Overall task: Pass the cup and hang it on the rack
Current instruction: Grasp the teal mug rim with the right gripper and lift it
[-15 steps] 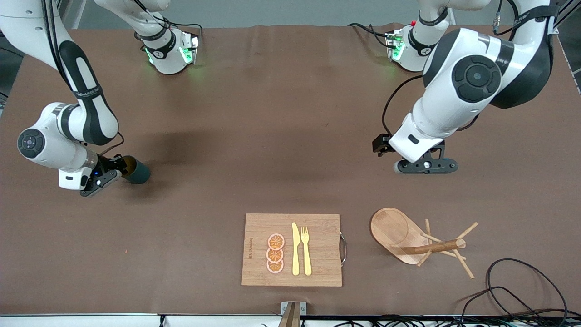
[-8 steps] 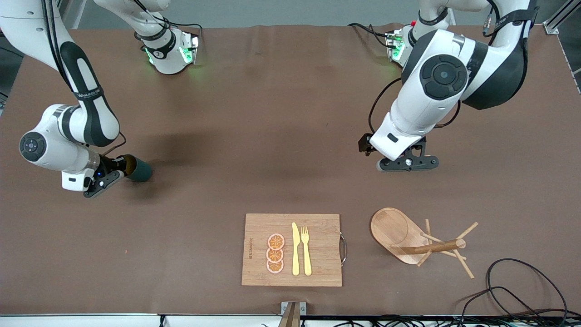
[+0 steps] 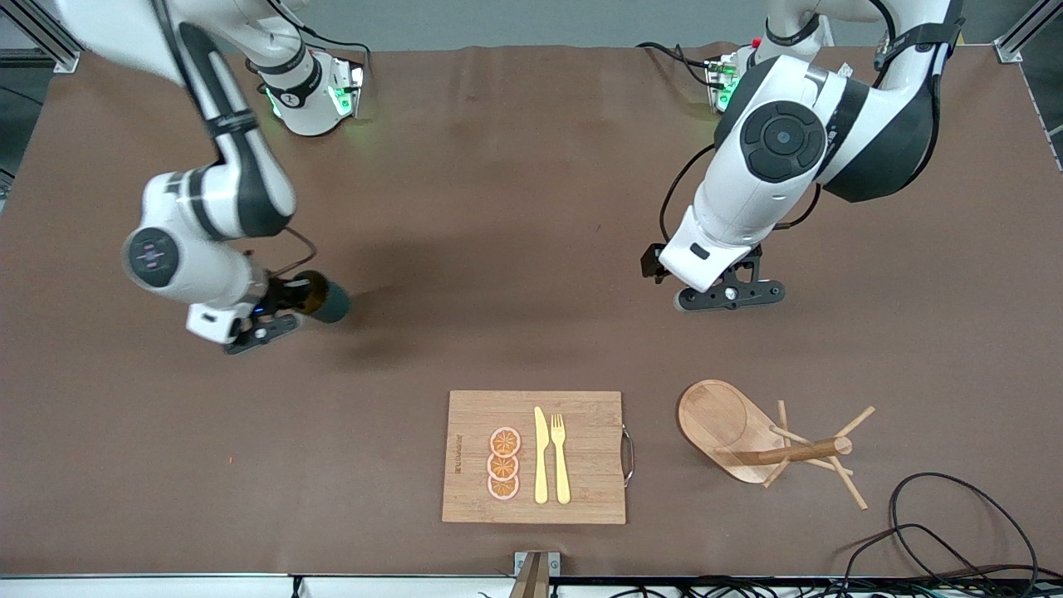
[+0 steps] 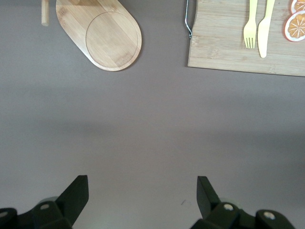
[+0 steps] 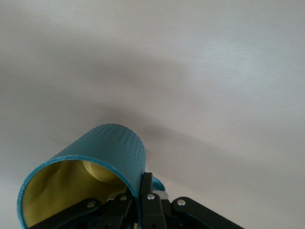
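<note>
My right gripper (image 3: pixel 292 301) is shut on the wall of the dark teal cup (image 3: pixel 325 301), which it carries tipped on its side above the table toward the right arm's end. In the right wrist view the cup (image 5: pixel 107 155) shows its mustard-yellow inside, with one finger (image 5: pixel 150 198) outside the rim by the handle and the other inside. My left gripper (image 3: pixel 729 296) hangs open over bare table, its fingers (image 4: pixel 76 193) wide apart with nothing between them. The wooden rack (image 3: pixel 751 440) stands upright on the table, nearer the front camera than the left gripper; its oval base (image 4: pixel 102 38) shows in the left wrist view.
A rectangular wooden cutting board (image 3: pixel 465 457) with a metal handle holds a yellow knife, a yellow fork and orange slices, beside the rack. Black cables (image 3: pixel 955 531) coil at the table's near edge toward the left arm's end.
The right arm has lifted the cup off the table and carried it toward the table's middle. The left arm has drifted toward the middle too, still open.
</note>
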`<act>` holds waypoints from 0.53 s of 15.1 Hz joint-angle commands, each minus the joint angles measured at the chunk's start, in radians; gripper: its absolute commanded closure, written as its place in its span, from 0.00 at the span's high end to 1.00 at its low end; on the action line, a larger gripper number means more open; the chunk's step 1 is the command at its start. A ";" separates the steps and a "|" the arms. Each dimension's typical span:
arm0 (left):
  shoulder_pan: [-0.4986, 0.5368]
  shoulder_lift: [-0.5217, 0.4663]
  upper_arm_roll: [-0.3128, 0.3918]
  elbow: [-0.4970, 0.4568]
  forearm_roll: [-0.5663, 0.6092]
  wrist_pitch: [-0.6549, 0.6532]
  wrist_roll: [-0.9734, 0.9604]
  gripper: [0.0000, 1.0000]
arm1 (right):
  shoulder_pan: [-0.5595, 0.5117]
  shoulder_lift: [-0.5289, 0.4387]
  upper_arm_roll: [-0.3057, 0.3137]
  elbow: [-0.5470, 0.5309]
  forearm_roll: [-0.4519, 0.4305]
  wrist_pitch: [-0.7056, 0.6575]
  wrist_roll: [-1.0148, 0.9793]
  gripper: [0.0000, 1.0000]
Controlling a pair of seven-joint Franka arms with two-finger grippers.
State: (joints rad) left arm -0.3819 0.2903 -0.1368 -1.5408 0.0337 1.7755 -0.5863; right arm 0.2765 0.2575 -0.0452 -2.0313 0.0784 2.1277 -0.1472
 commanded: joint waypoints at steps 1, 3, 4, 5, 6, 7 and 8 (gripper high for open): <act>-0.003 0.012 0.003 0.018 0.022 0.004 -0.013 1.00 | 0.169 -0.021 -0.013 -0.006 0.029 0.015 0.289 0.00; -0.003 0.013 0.003 0.018 0.022 0.010 -0.013 1.00 | 0.274 -0.001 -0.013 0.034 0.081 0.043 0.467 0.00; -0.003 0.013 0.003 0.018 0.022 0.012 -0.013 1.00 | 0.324 0.028 -0.013 0.067 0.110 0.061 0.541 0.00; -0.005 0.015 0.003 0.018 0.022 0.012 -0.017 1.00 | 0.355 0.066 -0.013 0.110 0.127 0.078 0.620 0.00; -0.006 0.015 0.003 0.018 0.020 0.012 -0.024 1.00 | 0.387 0.112 -0.013 0.167 0.133 0.083 0.691 0.00; -0.006 0.016 0.003 0.018 0.020 0.012 -0.038 1.00 | 0.426 0.162 -0.013 0.234 0.135 0.081 0.760 0.00; -0.006 0.024 0.002 0.019 0.020 0.012 -0.047 1.00 | 0.452 0.216 -0.013 0.306 0.135 0.081 0.835 0.00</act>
State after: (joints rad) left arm -0.3815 0.2959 -0.1344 -1.5408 0.0344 1.7827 -0.6005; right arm 0.6811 0.3410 -0.0431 -1.8913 0.1863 2.2201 0.5697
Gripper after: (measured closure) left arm 0.000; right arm 0.960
